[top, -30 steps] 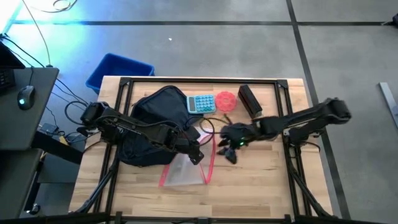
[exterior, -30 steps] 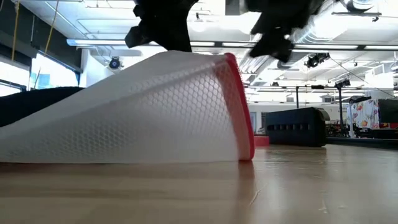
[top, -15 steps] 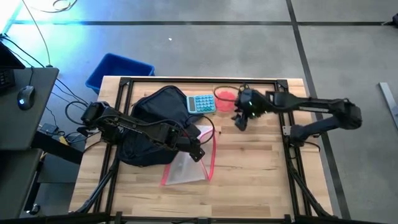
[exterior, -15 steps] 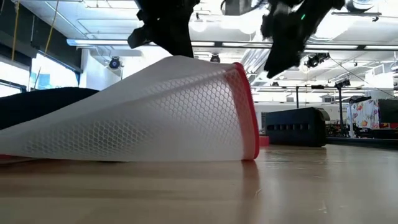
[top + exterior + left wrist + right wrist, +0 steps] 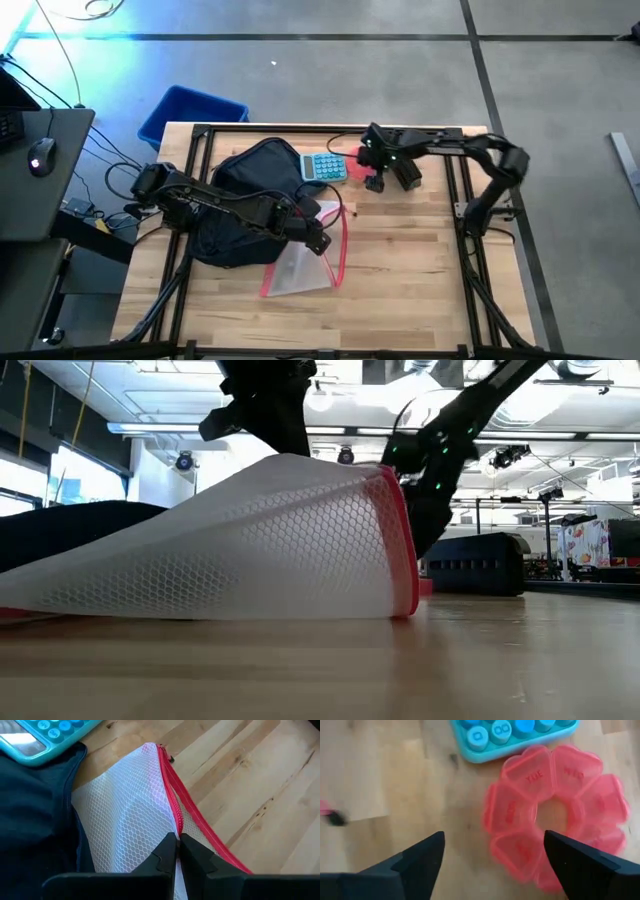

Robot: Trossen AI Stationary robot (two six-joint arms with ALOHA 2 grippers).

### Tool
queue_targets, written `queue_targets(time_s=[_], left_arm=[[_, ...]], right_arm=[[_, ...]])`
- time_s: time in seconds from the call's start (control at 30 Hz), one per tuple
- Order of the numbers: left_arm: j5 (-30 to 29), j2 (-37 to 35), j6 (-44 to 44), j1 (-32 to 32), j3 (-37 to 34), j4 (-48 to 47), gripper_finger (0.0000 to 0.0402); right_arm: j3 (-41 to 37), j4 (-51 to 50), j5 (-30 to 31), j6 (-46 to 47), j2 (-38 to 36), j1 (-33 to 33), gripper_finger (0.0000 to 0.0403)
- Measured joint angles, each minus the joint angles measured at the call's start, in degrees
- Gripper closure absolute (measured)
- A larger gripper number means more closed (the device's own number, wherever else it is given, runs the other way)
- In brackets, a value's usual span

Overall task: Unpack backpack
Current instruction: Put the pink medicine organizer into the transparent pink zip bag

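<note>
The dark navy soft fabric backpack [image 5: 245, 200] lies on the wooden table's [image 5: 420, 270] left half, its long axis running from the near-left edge toward the far edge, rounded end farthest. The left gripper [image 5: 318, 243] stays clenched on the white mesh pouch with red zipper [image 5: 300, 262] beside it. A second ago the right gripper [image 5: 374, 172] hung mid-table; now it stands spread above the pink flower-shaped plastic pill organiser [image 5: 555, 810], next to the teal calculator [image 5: 323, 166] and black rectangular box [image 5: 404, 162] near the far edge, so that item looks about to be picked up.
</note>
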Motion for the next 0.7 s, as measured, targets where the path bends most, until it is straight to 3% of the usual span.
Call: queue_targets(time_s=[0.17, 0.5, 0.7], left_arm=[[0.9, 0.0, -1.55, 0.71, 0.0, -0.59, 0.0402], [0.93, -0.02, -3.38, 0.79, 0.04, -0.83, 0.0402], [-0.37, -0.02, -3.36, 0.79, 0.04, -1.23, 0.0402]], right_arm=[[4.56, 0.77, 1.89, -3.46, 6.42, -0.84, 0.0061], [7.66, -3.29, 1.33, -3.62, 12.48, -2.13, 0.0093], [7.38, -4.73, 1.03, 0.78, 12.8, -0.94, 0.0148]])
